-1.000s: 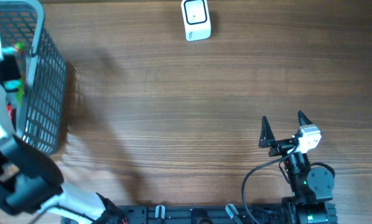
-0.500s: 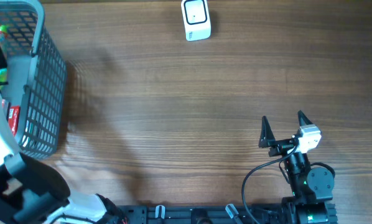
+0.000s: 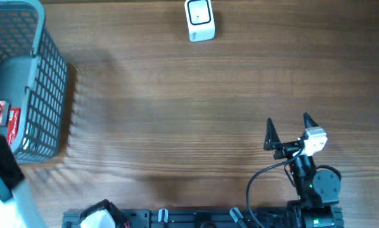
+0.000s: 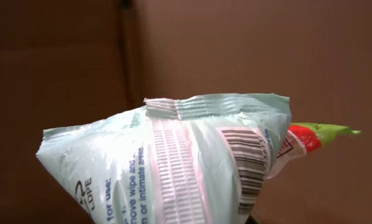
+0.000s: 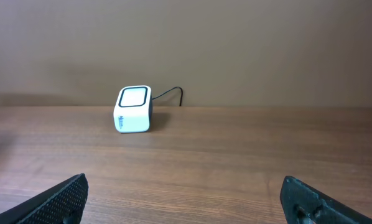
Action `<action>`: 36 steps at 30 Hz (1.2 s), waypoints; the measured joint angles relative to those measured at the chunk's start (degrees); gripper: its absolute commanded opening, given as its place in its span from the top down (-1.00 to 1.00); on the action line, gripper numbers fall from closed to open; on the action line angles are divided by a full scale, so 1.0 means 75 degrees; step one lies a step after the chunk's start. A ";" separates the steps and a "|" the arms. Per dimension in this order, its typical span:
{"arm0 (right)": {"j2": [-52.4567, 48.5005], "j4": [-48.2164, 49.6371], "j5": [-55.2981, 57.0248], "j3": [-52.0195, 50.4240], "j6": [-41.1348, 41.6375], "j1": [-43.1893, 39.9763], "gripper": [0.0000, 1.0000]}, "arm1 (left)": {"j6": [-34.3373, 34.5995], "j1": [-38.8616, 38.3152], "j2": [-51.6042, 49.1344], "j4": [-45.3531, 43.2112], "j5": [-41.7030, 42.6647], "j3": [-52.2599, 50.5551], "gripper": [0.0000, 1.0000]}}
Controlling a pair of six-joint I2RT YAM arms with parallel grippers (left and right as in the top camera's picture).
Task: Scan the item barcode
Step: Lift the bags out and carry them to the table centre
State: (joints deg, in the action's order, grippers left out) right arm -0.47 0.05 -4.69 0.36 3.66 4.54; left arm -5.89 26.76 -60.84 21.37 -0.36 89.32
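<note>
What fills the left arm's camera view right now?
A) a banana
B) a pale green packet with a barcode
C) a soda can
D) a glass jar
B: that view shows a pale green packet with a black barcode printed on it.

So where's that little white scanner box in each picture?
Overhead: scanner at the top edge, near centre.
Left wrist: not in it; a wipes packet and part of a green-and-red packet show.
Right wrist: scanner left of centre, far back.
Shared landmark: the wooden table it stands on.
</note>
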 measured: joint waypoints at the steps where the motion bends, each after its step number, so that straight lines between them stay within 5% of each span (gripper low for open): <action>1: 0.0000 0.0000 -0.0003 0.0000 0.0000 0.0000 -1.00 | 0.0119 -0.0187 0.0140 0.0035 0.0064 0.0000 0.92; 10: 0.0000 -0.0003 -0.0003 0.0000 0.0000 0.0000 -0.99 | 0.1565 -0.3861 0.1008 0.2559 0.0423 0.0087 0.92; 18: 0.0000 0.0000 -0.0003 0.0000 0.0000 0.0000 -0.99 | 0.2294 -0.5482 -0.1224 0.4692 0.0393 0.0067 0.92; 36: 0.0000 0.0000 -0.0003 0.0000 0.0000 0.0000 -1.00 | 0.2859 -0.6324 -0.6336 0.4508 -0.1174 0.0026 0.92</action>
State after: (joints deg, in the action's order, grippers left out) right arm -0.47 0.05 -4.71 0.36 3.66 4.54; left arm 15.55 -20.67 -108.36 55.18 -9.17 89.52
